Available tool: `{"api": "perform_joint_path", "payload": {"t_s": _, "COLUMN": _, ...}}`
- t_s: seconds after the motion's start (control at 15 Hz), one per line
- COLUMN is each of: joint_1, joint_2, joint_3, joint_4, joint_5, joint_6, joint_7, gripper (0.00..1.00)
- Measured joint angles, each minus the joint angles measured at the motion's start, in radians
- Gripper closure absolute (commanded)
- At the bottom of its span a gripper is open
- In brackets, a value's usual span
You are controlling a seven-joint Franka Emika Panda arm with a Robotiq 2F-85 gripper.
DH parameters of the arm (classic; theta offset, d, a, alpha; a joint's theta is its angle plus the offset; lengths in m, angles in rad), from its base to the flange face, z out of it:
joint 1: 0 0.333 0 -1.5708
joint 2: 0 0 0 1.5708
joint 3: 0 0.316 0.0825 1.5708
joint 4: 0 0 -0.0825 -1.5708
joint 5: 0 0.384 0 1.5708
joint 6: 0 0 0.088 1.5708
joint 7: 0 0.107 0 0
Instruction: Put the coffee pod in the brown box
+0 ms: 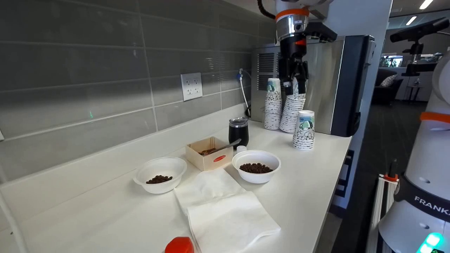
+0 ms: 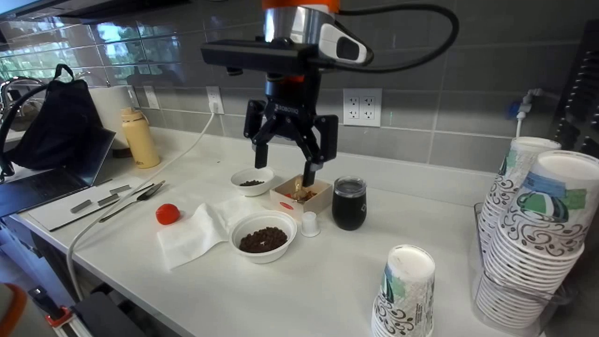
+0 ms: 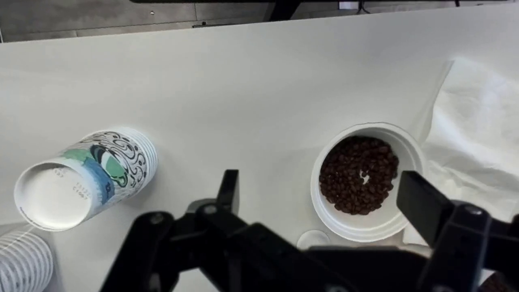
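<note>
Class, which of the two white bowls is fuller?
The white bowl right beside the coffee pod. Its dark pieces spread across visibly more of it than those in the other bowl.

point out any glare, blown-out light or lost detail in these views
In an exterior view, the wall tiles at upper left mirror bright, greenish reflections; in an exterior view, a green status light at lower right glares almost white at its core; in the wrist view, the gripper is nearly black with little surface detail.

Coffee pod point(image 1: 241, 149), apparently, just beside the brown box point(image 1: 208, 161).
</note>
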Motion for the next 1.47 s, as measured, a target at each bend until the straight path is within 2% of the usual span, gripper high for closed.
{"api": "perform_joint_path", "payload": {"t_s": 0.27, "joint_1": 0.002, "joint_2": 0.151, "joint_3": -0.050, "joint_4": 0.014, "joint_5": -0.004, "joint_6": 0.129, "joint_7": -0.186, "gripper": 0.00}}
{"api": "perform_joint_path", "payload": {"t_s": 0.6, "joint_1": 0.023, "joint_2": 0.318, "joint_3": -0.054, "joint_4": 0.019, "joint_5": 0.100, "joint_6": 0.395, "joint_7": -0.285, "gripper": 0.00}}
{"api": "perform_joint_path", "payload": {"t_s": 1.0, "joint_1": 0.055, "joint_2": 0.467, "joint_3": 0.023, "joint_4": 0.054, "joint_5": 0.241, "joint_6": 0.600, "joint_7": -0.315, "gripper": 0.00}}
{"api": "perform_joint_path", "payload": {"t_s": 1.47, "joint_1": 0.043, "joint_2": 0.598, "joint_3": 0.098, "joint_4": 0.085, "joint_5": 0.287, "joint_6": 0.704, "joint_7": -0.317, "gripper": 0.00}}
